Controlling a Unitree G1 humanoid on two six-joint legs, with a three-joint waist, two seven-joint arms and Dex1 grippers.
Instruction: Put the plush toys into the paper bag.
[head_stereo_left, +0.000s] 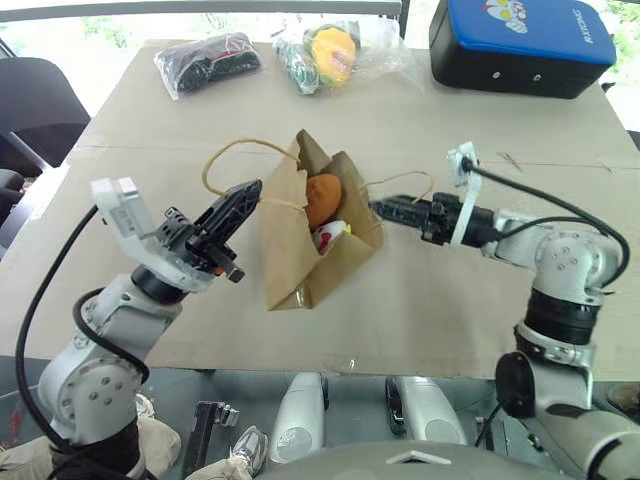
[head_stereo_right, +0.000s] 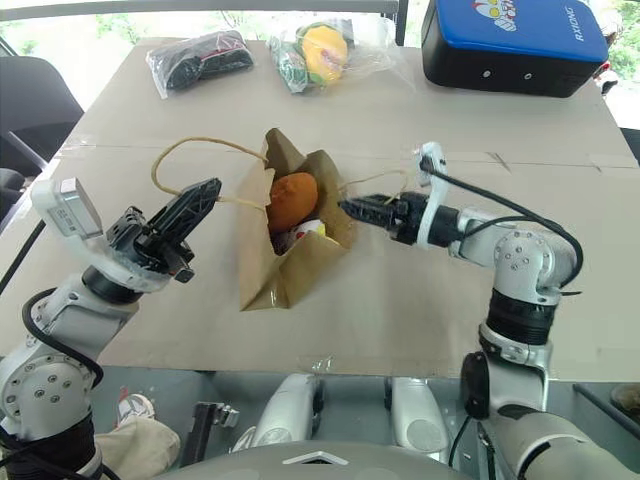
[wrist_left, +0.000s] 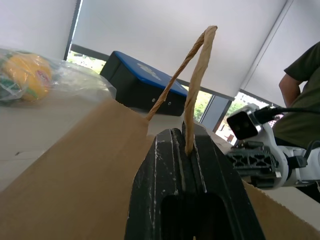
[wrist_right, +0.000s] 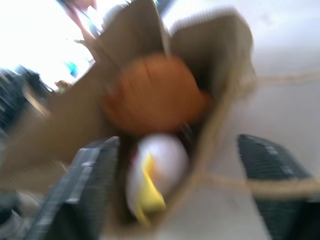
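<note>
Left end effector (head_stereo_left: 243, 200) clenched on bag (head_stereo_left: 300, 262) handle (wrist_left: 192, 75) | right end effector (head_stereo_left: 385, 210) parted at bag mouth, you held nothing | bear (head_stereo_left: 322, 198), chick (head_stereo_left: 328, 235) lay inside

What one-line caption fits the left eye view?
Left gripper pinches the paper bag handle; both plush toys sit inside.

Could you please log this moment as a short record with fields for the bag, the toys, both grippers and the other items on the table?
paper bag: open on the table
bear head: in the bag's mouth
white chick: in the bag, below the bear head
left gripper: jaws shut on a bag handle
right gripper: at the bag's mouth, jaws apart, empty
far edge: black bundle, wrapped yellow-green toy, blue-and-black case
</note>
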